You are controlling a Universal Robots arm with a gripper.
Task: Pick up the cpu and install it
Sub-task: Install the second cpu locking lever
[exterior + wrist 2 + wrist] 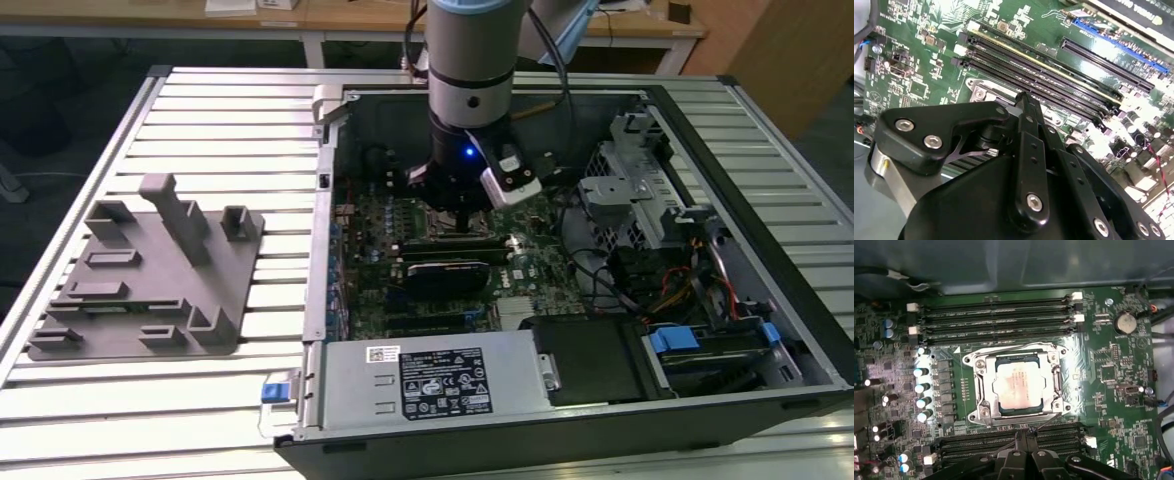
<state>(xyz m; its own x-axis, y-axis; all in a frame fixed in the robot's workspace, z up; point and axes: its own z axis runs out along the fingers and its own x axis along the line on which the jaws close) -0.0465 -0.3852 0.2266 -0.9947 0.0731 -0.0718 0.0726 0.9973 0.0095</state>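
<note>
I see the arm (470, 60) reaching down from the far side into the open case (694, 150), which lies on a slatted table (200, 110). The gripper (461, 215) hangs low over the board (400, 290), just above the socket area in the middle of the case.

In the first wrist view the cpu (1016, 387) sits flat inside the socket (1015, 386), its silver top facing up, square with the metal frame around it. Memory slots (999, 320) run along one side of the socket and another bank lies along the opposite side, beneath the gripper. The fingertips (1024, 432) meet at one narrow point just beside the socket frame, with no gap I can make out and nothing between them; they do not touch the cpu.

In the second wrist view the dark linkage of the gripper (1023, 97) ends in that same closed tip over a corner of the socket frame (985, 91), next to the long memory slots (1054, 85).

On the exterior view's left, well apart from the case, a grey fixture tray (147, 270) rests on the table.
</note>
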